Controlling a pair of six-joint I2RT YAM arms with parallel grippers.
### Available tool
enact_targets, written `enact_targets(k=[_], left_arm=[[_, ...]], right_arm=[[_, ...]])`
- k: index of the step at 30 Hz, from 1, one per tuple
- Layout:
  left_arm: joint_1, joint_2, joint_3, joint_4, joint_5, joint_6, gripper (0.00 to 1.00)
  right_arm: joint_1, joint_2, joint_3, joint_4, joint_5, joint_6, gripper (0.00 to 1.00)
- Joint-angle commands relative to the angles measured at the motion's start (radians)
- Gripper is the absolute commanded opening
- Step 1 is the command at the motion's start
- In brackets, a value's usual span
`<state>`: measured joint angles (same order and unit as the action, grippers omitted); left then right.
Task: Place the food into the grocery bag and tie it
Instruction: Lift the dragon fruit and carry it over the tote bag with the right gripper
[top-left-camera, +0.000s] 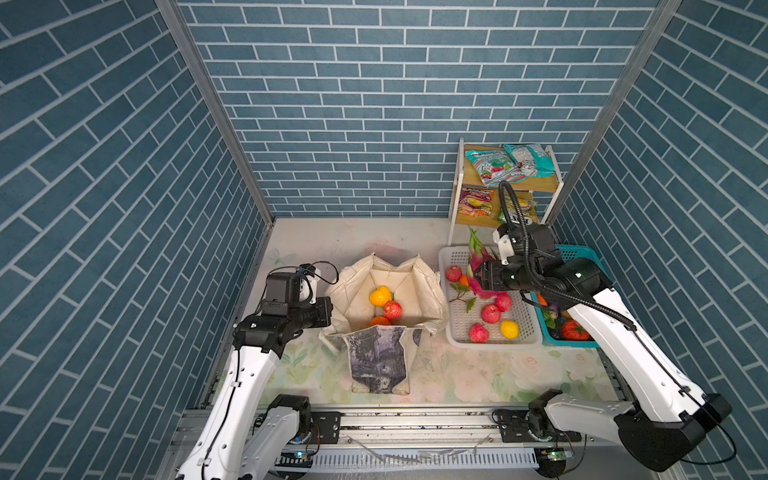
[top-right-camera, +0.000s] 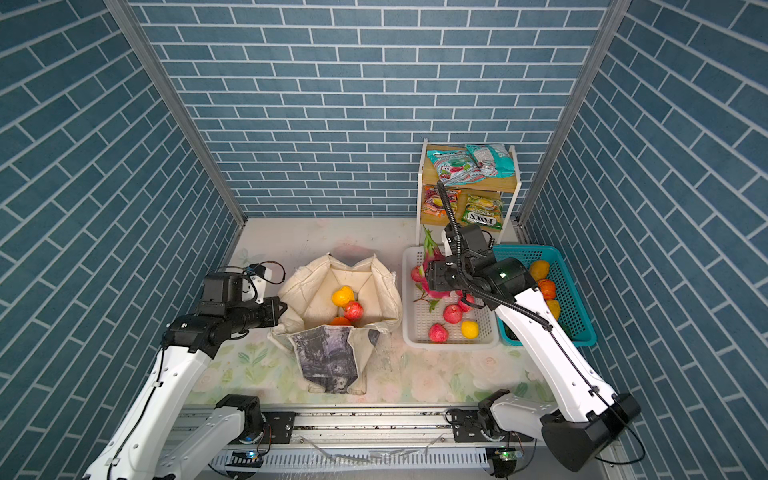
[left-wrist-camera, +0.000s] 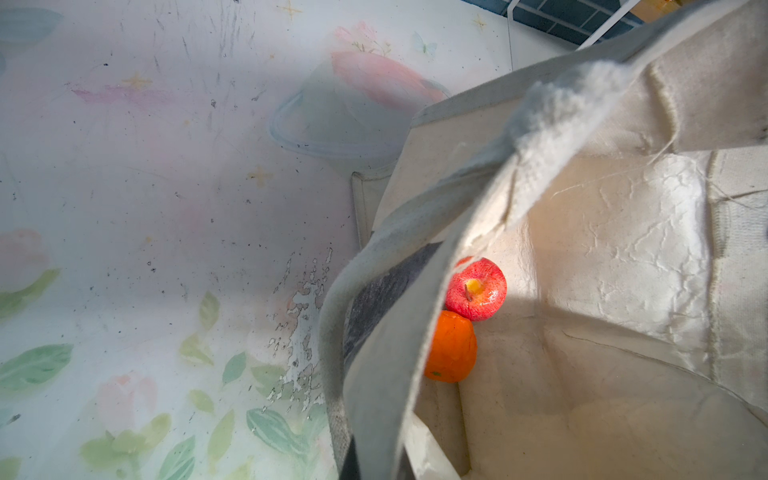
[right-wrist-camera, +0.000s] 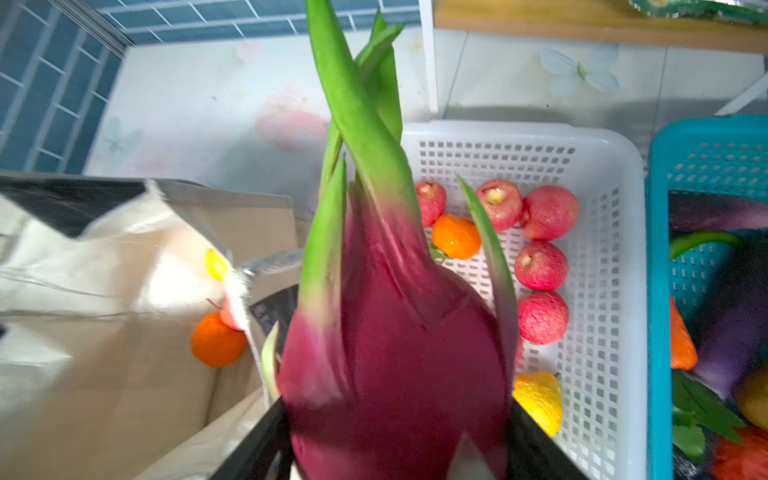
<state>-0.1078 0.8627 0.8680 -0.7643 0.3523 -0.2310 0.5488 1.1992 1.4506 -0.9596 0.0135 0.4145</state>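
1. While I watch remotely, right claw (top-left-camera: 478, 279) grasps pink, green-tipped dragon fruit (right-wrist-camera: 395, 332) above the bag-side edge of white perforated plastic basket (top-left-camera: 494, 344).
2. Left claw (top-left-camera: 328, 311) clenched on left rim of cream canvas grocery bag (top-left-camera: 419, 286).
3. Bag open; yellow fruit (top-left-camera: 380, 296), red apple (top-left-camera: 392, 310), orange (top-left-camera: 380, 321) inside.

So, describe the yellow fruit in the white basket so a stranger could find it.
Find the white perforated basket between the cream grocery bag and the teal basket. In its near corner by the teal basket lies the yellow fruit, beside a red apple. It is the only yellow thing in that basket; its neighbours are red.
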Motion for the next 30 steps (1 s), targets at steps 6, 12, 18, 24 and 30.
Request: enact_targets(k=[6,12,18,24,30], left_arm=[[0.007,-0.015,-0.015,0.014,-0.005,0.006,0.0],[0.007,-0.015,-0.015,0.014,-0.005,0.007,0.0],[0.007,-0.017,-0.015,0.014,-0.005,0.007,0.0],[0.007,-0.015,-0.015,0.014,-0.004,0.007,0.0],[0.007,-0.015,-0.014,0.013,-0.005,0.007,0.0]], right_arm=[[0.15,0.023,0.108,0.159,-0.126,0.006,0.55],[0.32,0.163,0.192,0.187,-0.107,-0.059,0.56],[0.406,0.279,0.22,0.196,-0.131,-0.081,0.56],[0.451,0.348,0.224,0.19,-0.159,-0.092,0.56],[0.468,0.397,0.223,0.175,-0.171,-0.094,0.56]])
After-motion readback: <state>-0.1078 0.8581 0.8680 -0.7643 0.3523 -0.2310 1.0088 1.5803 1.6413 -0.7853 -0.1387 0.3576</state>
